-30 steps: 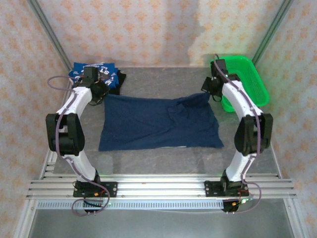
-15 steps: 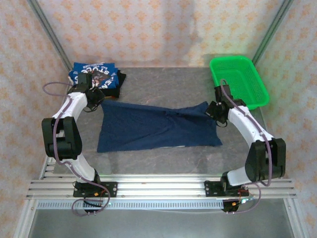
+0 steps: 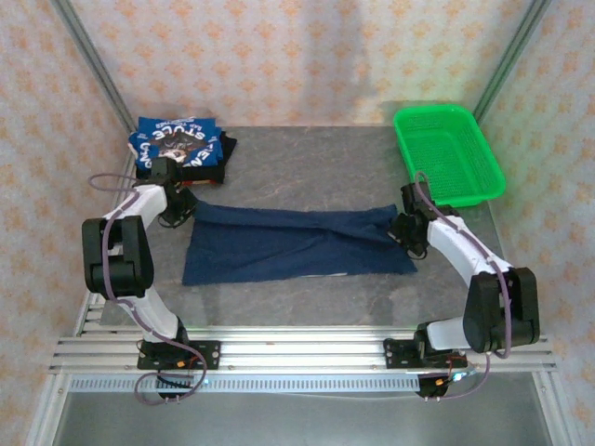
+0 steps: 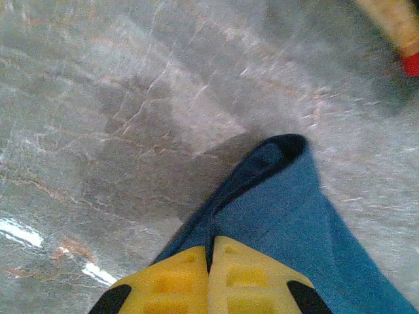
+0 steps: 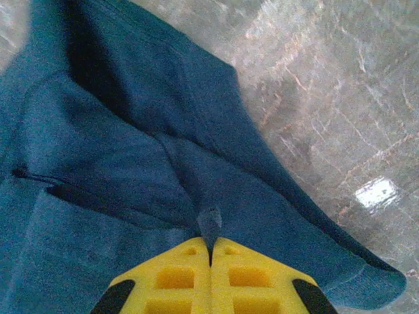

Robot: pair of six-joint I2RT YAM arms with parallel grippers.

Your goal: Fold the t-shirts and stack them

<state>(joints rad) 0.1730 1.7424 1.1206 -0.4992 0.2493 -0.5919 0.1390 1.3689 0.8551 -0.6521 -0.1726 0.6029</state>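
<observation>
Top view, far left corner: folded tees (image 3: pixel 177 149) are sitting in a stack, a blue printed one with white lettering on top and something black showing under it at the right edge. Just in front of the stack the left gripper (image 3: pixel 178 206) is sitting low at the table (image 3: pixel 307 167), jaws closed and pinching the far-left corner of the navy tee (image 3: pixel 288 243). Left wrist view: yellow fingers (image 4: pixel 177 281) are pressing together with navy cloth coming out between them, and a rounded fold of it is running away over the grey marbled top. A tan and red bit at the top right edge is too blurred to name. The navy tee is lying spread across the middle of the table, long side running left to right, far edge bunching into a ridge between the two grippers, near edge lying flat. On the right the right gripper (image 3: pixel 402 232) is also sitting low, jaws closed on the tee's far-right corner. Right wrist view: its fingertips are meeting on a small pinch of cloth, creased navy fabric is spreading away to the left, a corner is trailing off at the lower right, and bare table is showing beyond. Far right corner: the green basket (image 3: pixel 449 153) is standing apart from the tee, beyond the right gripper.
</observation>
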